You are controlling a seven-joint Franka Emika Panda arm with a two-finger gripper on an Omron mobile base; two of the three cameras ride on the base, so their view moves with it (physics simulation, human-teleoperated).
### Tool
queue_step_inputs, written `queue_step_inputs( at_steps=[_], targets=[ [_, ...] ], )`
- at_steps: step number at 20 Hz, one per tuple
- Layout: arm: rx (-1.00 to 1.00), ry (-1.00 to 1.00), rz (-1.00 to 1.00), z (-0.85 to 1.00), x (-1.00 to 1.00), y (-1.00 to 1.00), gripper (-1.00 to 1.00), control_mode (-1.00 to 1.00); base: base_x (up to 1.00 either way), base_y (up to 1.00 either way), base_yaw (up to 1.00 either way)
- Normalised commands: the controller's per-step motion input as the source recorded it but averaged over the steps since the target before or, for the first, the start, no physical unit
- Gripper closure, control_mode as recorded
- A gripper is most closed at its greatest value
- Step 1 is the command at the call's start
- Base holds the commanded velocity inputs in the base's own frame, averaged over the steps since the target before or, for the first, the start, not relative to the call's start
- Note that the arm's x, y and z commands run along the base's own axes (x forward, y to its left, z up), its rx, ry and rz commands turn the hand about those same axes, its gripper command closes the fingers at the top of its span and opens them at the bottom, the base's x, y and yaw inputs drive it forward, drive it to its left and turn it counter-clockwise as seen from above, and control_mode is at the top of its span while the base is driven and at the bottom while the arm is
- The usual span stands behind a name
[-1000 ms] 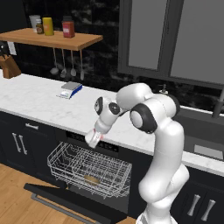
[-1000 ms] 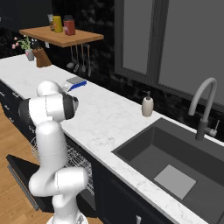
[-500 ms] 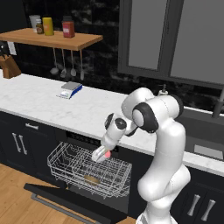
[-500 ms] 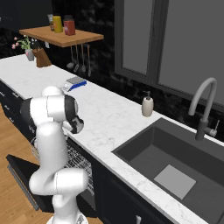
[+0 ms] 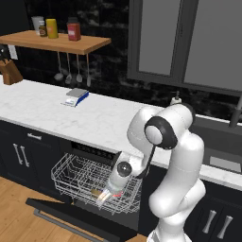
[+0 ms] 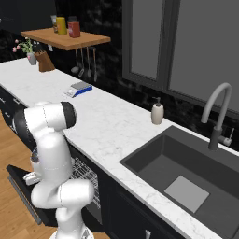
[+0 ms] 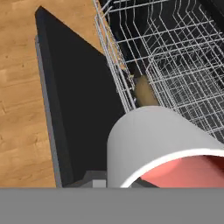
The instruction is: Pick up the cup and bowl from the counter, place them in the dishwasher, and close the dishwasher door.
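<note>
Two fingers (image 5: 109,194) grip the cup (image 7: 164,146) above the rack's (image 5: 78,177) front edge.

1. A home kitchen: a long white marble counter (image 5: 56,111) over dark cabinets.
2. A sink (image 6: 186,179) with a curved faucet (image 6: 215,112).
3. An open dishwasher (image 5: 94,182), its wire rack (image 7: 175,57) just beyond the fingers.
4. Utensils (image 5: 71,71) hang under a wooden shelf (image 5: 61,43).
</note>
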Motion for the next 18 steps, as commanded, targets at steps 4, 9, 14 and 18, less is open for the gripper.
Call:
queue_step_inputs(
  at_steps=[4, 9, 14, 18],
  targets=[
    [-0.38, 0.00, -0.03, 0.40, 0.03, 1.00, 1.00, -1.00, 0.00, 0.00, 0.00],
    [-0.38, -0.05, 0.00, 0.85, 0.40, 0.89, 1.00, -1.00, 0.00, 0.00, 0.00],
    [-0.34, -0.04, 0.00, 1.00, 0.65, 0.72, 1.00, -1.00, 0.00, 0.00, 0.00],
    [-0.34, 0.00, 0.05, 0.78, 0.66, 0.66, 1.00, -1.00, 0.00, 0.00, 0.00]
  ],
)
